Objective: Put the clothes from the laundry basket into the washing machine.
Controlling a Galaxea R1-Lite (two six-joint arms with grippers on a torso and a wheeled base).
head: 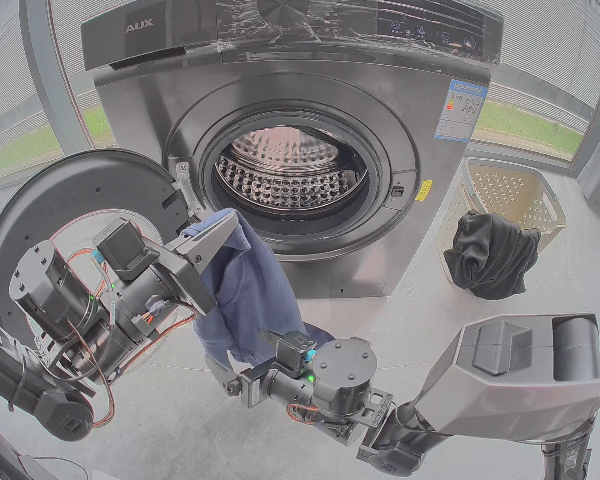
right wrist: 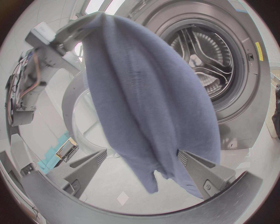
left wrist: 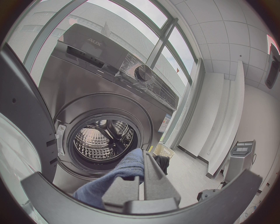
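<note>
Grey brushed sheet metal forms the washing machine (head: 400, 119), which takes up the upper centre of the head view. Its glossy, film-wrapped control panel (head: 375, 25) runs along the top edge. The circular port stands open on a polished steel drum (head: 287, 169), dimpled and perforated all over. The round door (head: 75, 187), dark-rimmed with a pale glass bowl, is swung fully out to the left edge of the frame.

A blue garment (head: 250, 294) of soft, thick knit hangs in one long, rounded fold at centre left. It is in front of the lower left of the port and outside the drum.

The left gripper (head: 228, 222) has angular, wedge-shaped grey fingers. These are closed on the garment's top edge, just below and left of the port rim, and carry its weight.

The right gripper (right wrist: 141, 154) sits at lower centre of the head view, jaws wide apart, with ribbed pads (right wrist: 101, 157) facing inward. The garment's lower tail hangs loose between the jaws, unpinched. It overlaps one finger, but whether it touches it cannot be told.

The laundry basket (head: 537, 187) is beige moulded plastic, pierced with small star-shaped holes. It stands at the right of the frame, just beside the machine and upright on the floor. A crumpled black garment (head: 490, 253) is draped over its near rim.
</note>
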